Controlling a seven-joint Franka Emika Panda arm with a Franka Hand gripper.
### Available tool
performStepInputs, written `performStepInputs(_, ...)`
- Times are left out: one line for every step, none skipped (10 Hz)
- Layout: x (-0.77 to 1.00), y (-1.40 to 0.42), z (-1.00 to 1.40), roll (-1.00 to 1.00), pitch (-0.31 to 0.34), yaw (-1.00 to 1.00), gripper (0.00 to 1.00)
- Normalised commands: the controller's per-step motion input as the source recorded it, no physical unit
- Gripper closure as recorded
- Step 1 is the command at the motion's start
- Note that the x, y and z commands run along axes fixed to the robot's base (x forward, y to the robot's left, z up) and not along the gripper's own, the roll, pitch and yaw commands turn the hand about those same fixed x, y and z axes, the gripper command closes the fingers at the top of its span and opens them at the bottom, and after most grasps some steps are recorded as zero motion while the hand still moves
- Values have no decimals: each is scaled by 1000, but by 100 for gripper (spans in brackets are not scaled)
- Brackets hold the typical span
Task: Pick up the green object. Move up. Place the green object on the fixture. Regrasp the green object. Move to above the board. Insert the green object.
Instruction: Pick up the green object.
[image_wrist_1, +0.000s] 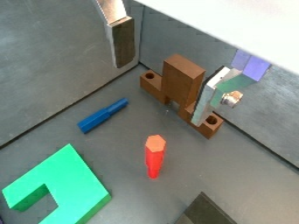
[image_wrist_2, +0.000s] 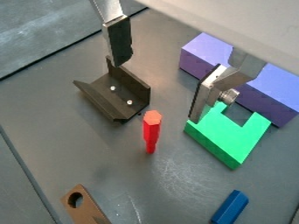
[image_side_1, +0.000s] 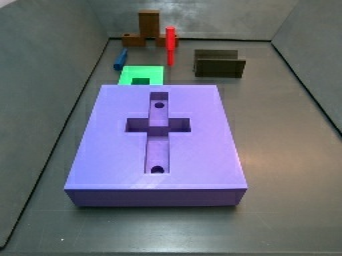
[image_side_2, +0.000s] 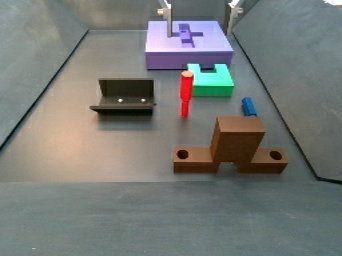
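The gripper (image_wrist_2: 170, 68) is hanging above the floor with its jaws standing wide apart and nothing between them; in both wrist views one silver finger (image_wrist_1: 118, 39) is showing near the frame edge and the other in front of the orange-brown block in the first and beside the board in the second. The green object (image_side_2: 209, 78) is lying flat on the floor, touching the near edge of the board (image_side_1: 160, 140) in a side view, its notch facing the slab. The fixture (image_side_2: 123, 97) is sitting well apart from it, empty. A red post (image_side_2: 187, 93) is standing upright between the fixture and the green object. A blue peg (image_side_2: 247, 106) is lying near an orange-brown block (image_side_2: 237, 142).
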Motion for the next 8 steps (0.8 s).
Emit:
performStepInputs(0,-77,0,0,0,0,0)
performStepInputs(0,-429,-91,23,-14,0,0)
performStepInputs(-77,-903,-269,0,-79,237,0)
performStepInputs(-60,-977,-334,0,-36,163,0)
performStepInputs(0,-877,-423,-63,0,154,0)
performStepInputs(-43,-811,-534,-100,0,89,0)
performStepInputs(-80,-851,-663,-50,0,51,0)
performStepInputs(-103,-943,-949,-7,-6,0,0)
